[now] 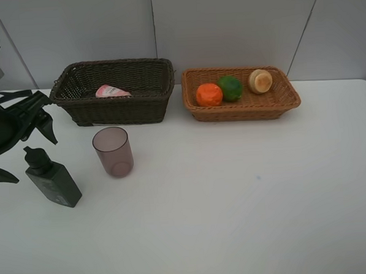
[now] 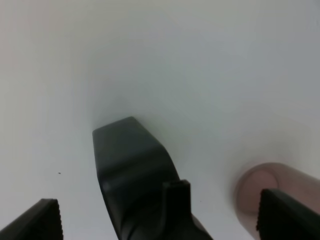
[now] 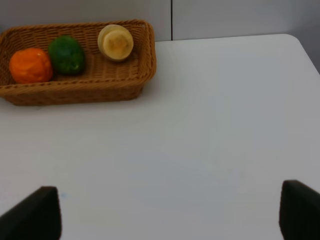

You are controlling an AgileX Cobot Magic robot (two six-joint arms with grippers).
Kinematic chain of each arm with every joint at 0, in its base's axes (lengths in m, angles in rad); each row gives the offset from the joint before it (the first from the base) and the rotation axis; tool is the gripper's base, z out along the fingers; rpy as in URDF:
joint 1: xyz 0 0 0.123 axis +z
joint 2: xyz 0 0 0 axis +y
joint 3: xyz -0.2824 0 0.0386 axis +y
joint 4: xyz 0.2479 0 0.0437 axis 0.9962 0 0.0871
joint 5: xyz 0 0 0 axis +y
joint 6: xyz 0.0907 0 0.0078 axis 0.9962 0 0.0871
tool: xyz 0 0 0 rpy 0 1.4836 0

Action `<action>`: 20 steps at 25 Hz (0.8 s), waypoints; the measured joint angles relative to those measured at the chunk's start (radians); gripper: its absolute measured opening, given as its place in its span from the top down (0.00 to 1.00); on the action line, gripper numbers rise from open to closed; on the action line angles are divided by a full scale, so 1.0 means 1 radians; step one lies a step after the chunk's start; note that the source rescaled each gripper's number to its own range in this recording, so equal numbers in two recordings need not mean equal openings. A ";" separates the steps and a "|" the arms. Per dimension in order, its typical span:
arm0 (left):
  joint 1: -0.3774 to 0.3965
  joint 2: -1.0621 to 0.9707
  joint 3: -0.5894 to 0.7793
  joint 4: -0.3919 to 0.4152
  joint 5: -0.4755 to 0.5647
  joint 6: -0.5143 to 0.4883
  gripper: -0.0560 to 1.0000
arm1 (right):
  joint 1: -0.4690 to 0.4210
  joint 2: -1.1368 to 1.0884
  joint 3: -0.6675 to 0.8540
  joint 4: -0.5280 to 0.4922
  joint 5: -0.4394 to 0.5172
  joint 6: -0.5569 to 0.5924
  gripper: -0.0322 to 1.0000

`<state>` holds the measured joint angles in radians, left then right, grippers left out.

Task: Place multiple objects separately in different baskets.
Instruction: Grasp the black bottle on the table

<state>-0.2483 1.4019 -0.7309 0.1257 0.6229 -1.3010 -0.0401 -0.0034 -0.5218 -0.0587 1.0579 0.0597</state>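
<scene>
Wickerwork is forming both baskets along the far edge of the smooth white table (image 1: 236,220). The deeper dark brown basket (image 1: 117,106) is sitting to the left and the shallower orange-tan basket (image 1: 243,109) just beside it, with a narrow gap between them. The pink squeeze bottle (image 1: 112,91) is lying on its side in the brown one. The dimpled orange (image 1: 209,94), the green lime (image 1: 231,88) and the pale peach-coloured fruit (image 1: 260,81) are resting in a row in the tan one, orange and lime touching. The translucent mauve cup (image 1: 113,151), a plain round tumbler, is standing upright in front of the brown basket. The dark green square bottle (image 1: 52,179) with its pump top is standing near the cup, close to the table's left edge. The left gripper (image 2: 165,220) is hovering over that bottle with its jaws spread wide, gripping nothing. The right gripper (image 3: 167,212) is hanging with jaws likewise spread over bare tabletop, where the front and right side are lying open.
</scene>
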 joint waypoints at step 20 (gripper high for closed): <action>0.000 0.071 0.101 -0.057 -0.147 -0.050 0.01 | 0.000 0.000 0.000 0.000 0.000 0.000 0.12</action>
<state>-0.2483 1.4727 -0.6296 0.0685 0.4755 -1.3505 -0.0401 -0.0034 -0.5218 -0.0587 1.0579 0.0597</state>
